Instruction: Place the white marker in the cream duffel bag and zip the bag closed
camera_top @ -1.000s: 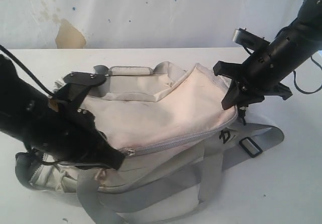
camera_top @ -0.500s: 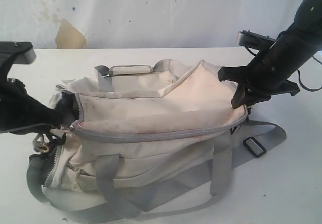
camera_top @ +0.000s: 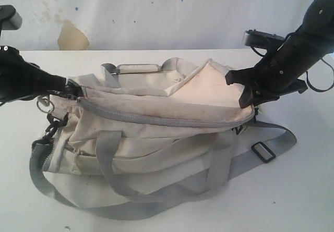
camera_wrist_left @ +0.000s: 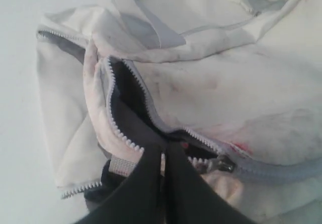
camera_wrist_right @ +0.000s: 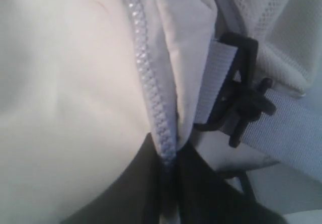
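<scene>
The cream duffel bag (camera_top: 156,143) lies on its side on the counter (camera_top: 302,190), stretched between the two hands. The left hand (camera_wrist_left: 162,156) is clenched at the bag's 9 o'clock end, its tips pinched together at the edge of the opening. Whether it has fabric or a pull tab I cannot tell. The right hand (camera_top: 249,97) is at the 3 o'clock end, clamped on the tail of the zip (camera_top: 156,120) just beside a black buckle (camera_wrist_right: 241,108).

The white marker shows in no view, so it is probably already inside. The zip is shut along most of its run. The slider (camera_wrist_left: 225,164) sits near the 9 o'clock end, and beyond it a short gap shows the dark lining (camera_wrist_left: 126,103).

The bag is soft and limp, and it folds and bunches wherever it is not held in tension, so the zip will likely run cleanly only while both ends are pulled apart. The best holds look like the stiff zip tape or the slider's pull. Loose cloth would just gather. The straps (camera_top: 104,159) hang slack at 6 o'clock and could snag. The marker is light and smooth, and it may roll inside.
</scene>
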